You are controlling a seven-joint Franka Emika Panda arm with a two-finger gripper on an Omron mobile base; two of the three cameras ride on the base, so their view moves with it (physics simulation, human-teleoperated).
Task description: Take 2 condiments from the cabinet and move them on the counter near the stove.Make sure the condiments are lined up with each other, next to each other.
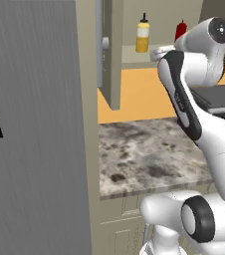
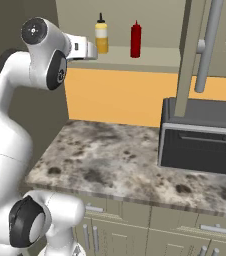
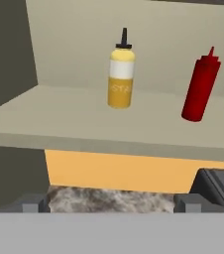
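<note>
Yellow bottle (image 1: 142, 36) and red bottle (image 1: 180, 31) both stand upright on the cabinet (image 1: 115, 50) shelf in the left base view, side by side with a gap; the arm's wrist sits at shelf height in front of the red one, half hiding it, and the counter (image 1: 144, 154) below is bare of condiments. Right base view: same two bottles, yellow (image 2: 101, 36) left of red (image 2: 135, 40), door swung open with its metal handle (image 2: 207, 47) hanging over the black microwave (image 2: 200, 142); the hand points into the shelf from the left, just short of its front edge, roughly level with the yellow bottle's base. Can't see the fingertips clearly from either base camera. Hand view: gripper (image 3: 112, 202) fingers spread wide, nothing between them, tips (image 3: 28, 203) low at the frame bottom, below the shelf lip. Yellow bottle (image 3: 121, 74) sits almost dead ahead and above the gap between the fingers, long axis vertical; red bottle (image 3: 200, 87) is off to the right and a touch nearer the front. Judgement: yellow is the obvious first pick. Hand needs to rise above the shelf lip, then go straight in so the fingers straddle the body below the pale band. Neither condiment is moved yet, and the stove isn't visible from this position.
</note>
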